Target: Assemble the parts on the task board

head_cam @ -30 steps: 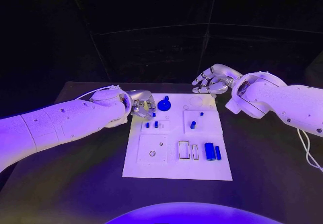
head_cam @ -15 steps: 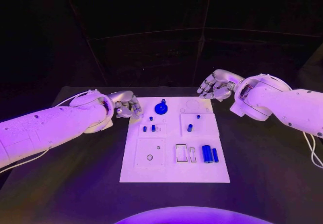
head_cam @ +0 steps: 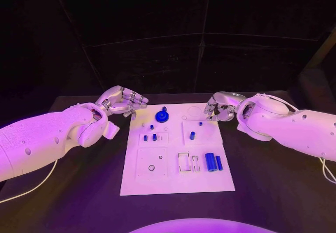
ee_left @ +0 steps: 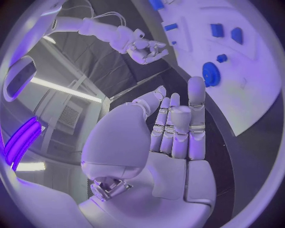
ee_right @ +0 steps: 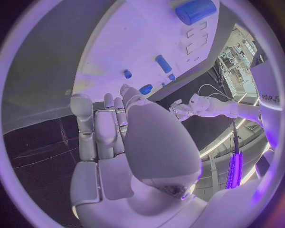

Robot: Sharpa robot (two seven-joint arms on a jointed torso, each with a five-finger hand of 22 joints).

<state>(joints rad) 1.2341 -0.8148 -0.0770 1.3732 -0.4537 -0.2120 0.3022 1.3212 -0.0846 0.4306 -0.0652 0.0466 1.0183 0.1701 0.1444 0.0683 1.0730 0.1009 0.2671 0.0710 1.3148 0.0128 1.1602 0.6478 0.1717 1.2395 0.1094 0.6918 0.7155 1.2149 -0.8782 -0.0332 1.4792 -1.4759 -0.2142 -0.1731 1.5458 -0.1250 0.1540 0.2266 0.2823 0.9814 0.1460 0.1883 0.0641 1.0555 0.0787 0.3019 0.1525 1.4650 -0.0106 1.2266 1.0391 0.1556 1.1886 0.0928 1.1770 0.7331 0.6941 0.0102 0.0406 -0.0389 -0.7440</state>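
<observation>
The right hand (head_cam: 218,108) at the board's (head_cam: 175,182) far right corner is not covered by its own wrist in the head view, so its fingers can be seen there, curled down towards the board. The small blue pegs (head_cam: 149,138) near the board's left edge are too small to tell their shapes or whether they stand in holes. In the left wrist view the board (ee_left: 255,71) is cut off by the circle's rim. In the right wrist view the large blue cylinder (ee_right: 194,10) is cut off at the rim.
</observation>
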